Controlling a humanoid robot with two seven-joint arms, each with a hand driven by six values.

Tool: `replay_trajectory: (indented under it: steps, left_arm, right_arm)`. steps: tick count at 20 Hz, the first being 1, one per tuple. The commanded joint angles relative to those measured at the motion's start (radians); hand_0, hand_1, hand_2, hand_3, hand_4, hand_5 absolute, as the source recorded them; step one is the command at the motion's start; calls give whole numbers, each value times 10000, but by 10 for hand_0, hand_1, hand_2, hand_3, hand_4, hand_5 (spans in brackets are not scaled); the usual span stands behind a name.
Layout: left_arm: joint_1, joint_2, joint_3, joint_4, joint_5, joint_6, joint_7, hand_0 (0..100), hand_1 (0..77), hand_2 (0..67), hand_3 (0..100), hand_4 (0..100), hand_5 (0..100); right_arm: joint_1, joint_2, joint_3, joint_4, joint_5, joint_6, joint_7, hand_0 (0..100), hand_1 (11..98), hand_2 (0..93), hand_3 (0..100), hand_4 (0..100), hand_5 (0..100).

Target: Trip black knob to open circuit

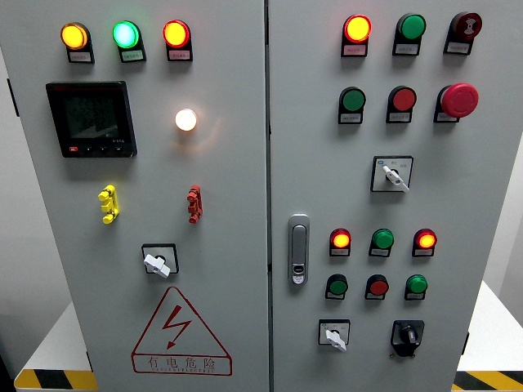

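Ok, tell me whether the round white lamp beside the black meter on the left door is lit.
Lit. The round white lamp glows bright with a warm halo on the grey door, right of the black meter.

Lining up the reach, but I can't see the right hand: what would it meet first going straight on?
Cannot tell: neither hand is in view, so there is no line to extend. The black knob sits low on the right door, with nothing visibly in front of it.

Single head view, near and roughly square-on to the grey control cabinet (245, 196) front.
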Motion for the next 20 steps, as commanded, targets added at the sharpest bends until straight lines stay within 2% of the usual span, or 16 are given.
replay_trajectory:
  steps: [1, 5, 6, 8, 10, 13, 14, 16, 20]
  left_arm:
    - [0, 0, 0, 0, 0, 0, 0, 0, 30, 130, 213, 66, 15]
    - [0, 0, 0, 0, 0, 0, 0, 0, 30, 130, 213, 66, 15]
    - [0, 0, 0, 0, 0, 0, 0, 0, 30, 130, 213, 66, 15]
    - [0, 0, 0, 0, 0, 0, 0, 0, 30, 130, 213, 66, 15]
    - [0, 0, 0, 0, 0, 0, 0, 0, 30, 130, 213, 66, 15]
    - [0, 0, 0, 0, 0, 0, 0, 0, 30, 130, 213, 66, 15]
    - [0, 0, 0, 0, 0, 0, 0, 0, 30, 130, 213, 66, 15]
    - [0, 0, 0, 0, 0, 0, 0, 0, 30, 130, 213, 66, 15]
    - [0, 0, 0, 0, 0, 0, 0, 0, 30, 130, 213, 66, 15]
  right_arm:
    - [0, -8, 143, 77, -246, -2, -23, 925, 311, 0, 126, 25, 98]
    - [15, -8, 250, 78, -262, -2, -23, 924, 311, 0, 126, 25, 97]
    - [106, -8, 813, 77, -536, 28, -8, 924, 311, 0, 125, 25, 97]
    - [92, 7, 2528, 77, -2033, 90, -69, 923, 311, 0, 126, 24, 97]
    - [-137, 7, 4170, 77, -3950, 135, -374, 920, 312, 0, 127, 24, 97]
    - [-276, 7, 6593, 16, -6559, 655, -850, 916, 314, 0, 129, 25, 99]
    - [-276, -8, 7027, 46, -7007, 749, -943, 916, 315, 0, 130, 24, 99]
    - [-170, -8, 6483, 16, -6921, 734, -913, 914, 316, 0, 130, 24, 99]
    - [136, -8, 5516, -75, -5282, 750, -806, 913, 316, 0, 126, 18, 98]
